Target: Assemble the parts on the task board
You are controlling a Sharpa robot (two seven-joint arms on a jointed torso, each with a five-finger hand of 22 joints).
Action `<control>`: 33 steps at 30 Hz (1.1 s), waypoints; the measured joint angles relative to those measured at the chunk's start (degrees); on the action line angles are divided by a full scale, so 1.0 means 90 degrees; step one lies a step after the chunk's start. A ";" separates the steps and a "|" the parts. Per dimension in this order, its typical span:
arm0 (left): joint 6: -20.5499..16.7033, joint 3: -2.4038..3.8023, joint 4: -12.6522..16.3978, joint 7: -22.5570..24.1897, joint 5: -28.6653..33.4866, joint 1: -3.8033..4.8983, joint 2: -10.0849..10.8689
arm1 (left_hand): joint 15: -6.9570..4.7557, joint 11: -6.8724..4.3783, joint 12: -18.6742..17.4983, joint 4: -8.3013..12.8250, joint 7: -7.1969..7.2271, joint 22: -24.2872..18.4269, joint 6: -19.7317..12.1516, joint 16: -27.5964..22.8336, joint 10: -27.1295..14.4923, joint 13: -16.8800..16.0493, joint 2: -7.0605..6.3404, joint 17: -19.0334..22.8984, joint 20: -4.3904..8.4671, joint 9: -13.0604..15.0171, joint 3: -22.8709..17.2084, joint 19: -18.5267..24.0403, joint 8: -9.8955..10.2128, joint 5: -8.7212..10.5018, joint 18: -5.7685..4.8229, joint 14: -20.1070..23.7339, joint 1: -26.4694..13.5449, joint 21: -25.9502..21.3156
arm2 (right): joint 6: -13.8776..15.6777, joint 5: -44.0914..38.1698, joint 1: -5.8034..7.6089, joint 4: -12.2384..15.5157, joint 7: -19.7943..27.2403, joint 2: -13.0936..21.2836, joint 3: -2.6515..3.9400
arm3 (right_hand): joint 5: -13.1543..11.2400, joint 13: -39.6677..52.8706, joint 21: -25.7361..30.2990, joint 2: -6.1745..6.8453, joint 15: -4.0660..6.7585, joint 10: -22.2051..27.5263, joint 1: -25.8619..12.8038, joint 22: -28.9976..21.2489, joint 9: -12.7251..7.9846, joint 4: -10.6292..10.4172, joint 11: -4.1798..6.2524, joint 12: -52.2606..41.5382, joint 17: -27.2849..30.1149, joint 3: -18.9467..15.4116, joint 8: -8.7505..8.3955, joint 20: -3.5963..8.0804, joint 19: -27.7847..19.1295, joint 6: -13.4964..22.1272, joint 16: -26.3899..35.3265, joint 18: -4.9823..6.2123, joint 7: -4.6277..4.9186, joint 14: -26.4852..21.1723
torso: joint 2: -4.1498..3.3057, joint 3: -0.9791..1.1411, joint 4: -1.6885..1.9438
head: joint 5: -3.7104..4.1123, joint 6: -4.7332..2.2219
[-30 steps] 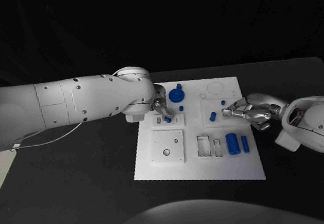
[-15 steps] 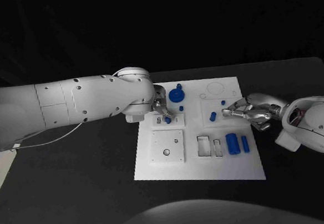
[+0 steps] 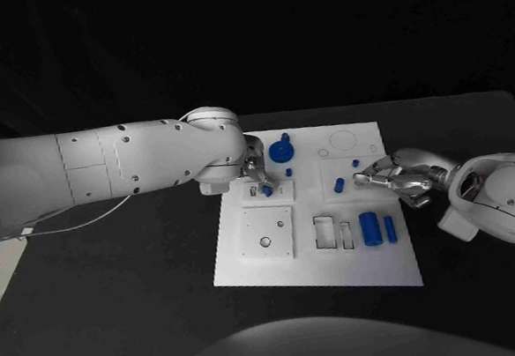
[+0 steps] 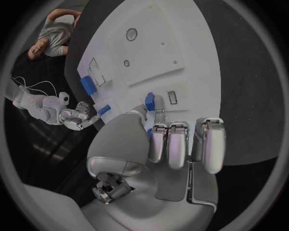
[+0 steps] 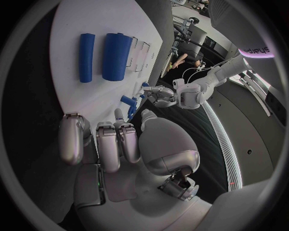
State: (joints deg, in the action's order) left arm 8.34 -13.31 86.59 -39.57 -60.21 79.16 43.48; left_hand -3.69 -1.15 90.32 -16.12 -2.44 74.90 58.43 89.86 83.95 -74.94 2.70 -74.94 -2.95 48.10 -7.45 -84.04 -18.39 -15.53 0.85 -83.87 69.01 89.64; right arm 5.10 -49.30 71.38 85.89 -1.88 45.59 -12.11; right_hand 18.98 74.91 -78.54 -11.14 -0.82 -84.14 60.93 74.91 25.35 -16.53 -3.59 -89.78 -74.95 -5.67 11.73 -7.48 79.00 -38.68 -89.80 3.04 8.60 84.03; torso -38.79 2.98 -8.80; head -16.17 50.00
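Insertion is the step we judge to be in hand: our left robot hand (image 3: 253,168) pinches a small blue peg (image 4: 149,100) at its fingertips, holding it against the task board (image 3: 318,272) right beside a narrow slot (image 4: 171,97). Our right robot hand (image 3: 392,176) hovers at the board's opposite edge — fingers curled in, nothing in them that we can see — with a short blue piece (image 3: 338,185) just ahead of it. Next we need the peg aligned and pressed straight down.
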 measured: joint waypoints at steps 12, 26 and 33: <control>-0.0008 0.0001 0.0027 0.0004 0.0004 -0.0006 0.0021 | 0.0000 0.0000 0.0000 0.0387 -0.0014 0.0000 0.0015 0.0000 0.0000 0.0000 -0.0263 0.0001 0.0000 0.0135 -0.0549 0.0000 0.0060 -0.0790 0.0000 0.0000 0.0265 0.0000 | -0.0001 0.0000 -0.0011 -0.0009 -0.0005 0.0001 0.0000 | 0.0000 0.0000 0.0000 0.0000 0.0000 0.0000 0.0000 0.0005 -0.0008 0.0000 0.0000 0.0000 0.0001 0.0000 0.0000 0.0000 0.0000 0.0000 0.0000 0.0000 0.0000 0.0000 | 0.0001 -0.0001 -0.0001 | -0.0010 0.0000; -0.0270 0.0000 0.0151 0.0030 0.0014 -0.0013 0.0191 | 0.0000 -0.0022 0.0000 0.0453 0.0010 0.0000 0.0037 0.0000 0.0022 0.0000 -0.0380 0.0002 0.0000 0.0317 -0.0833 0.0000 -0.0015 -0.0775 0.0000 0.0000 0.0360 0.0000 | -0.0001 0.0000 -0.0040 -0.0029 -0.0008 0.0012 0.0000 | 0.0025 0.0000 0.0025 0.0000 0.0000 0.0000 0.0000 0.0004 -0.0008 0.0000 0.0000 0.0000 0.0002 0.0000 0.0000 0.0001 -0.0046 0.0000 0.0000 0.0001 0.0000 0.0000 | 0.0001 -0.0002 -0.0004 | 0.0005 0.0000; -0.0657 0.0000 0.0284 0.0050 0.0001 -0.0014 0.0300 | -0.0023 -0.0045 0.0000 0.0513 0.0010 0.0000 0.0038 0.0000 -0.0001 0.0000 -0.0464 0.0003 0.0023 0.0391 -0.0989 0.0023 -0.0049 -0.0727 0.0000 -0.0023 0.0312 0.0000 | 0.0000 0.0000 -0.0059 -0.0040 -0.0009 0.0023 0.0000 | 0.0025 0.0000 0.0049 0.0000 0.0000 0.0000 0.0000 0.0003 -0.0008 0.0000 0.0000 0.0000 0.0002 0.0000 0.0000 0.0000 -0.0046 0.0000 0.0000 0.0000 0.0000 0.0000 | 0.0003 -0.0001 -0.0001 | 0.0004 0.0000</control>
State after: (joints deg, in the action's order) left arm 2.42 -13.31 89.15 -39.12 -60.20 79.03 46.18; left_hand -3.90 -1.55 90.32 -11.50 -2.36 74.90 58.77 89.86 83.94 -74.94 -1.48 -74.91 -2.75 51.62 -16.36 -83.83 -18.83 -22.06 0.85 -84.08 71.81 89.64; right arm 5.11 -49.30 70.86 85.53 -1.95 45.80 -12.11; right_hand 19.20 74.91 -78.10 -11.14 -0.82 -84.14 60.93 74.93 25.28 -16.53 -3.59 -89.78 -74.93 -5.67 11.73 -7.48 78.59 -38.67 -89.80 3.04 8.60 84.03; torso -38.77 2.97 -8.81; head -16.13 50.00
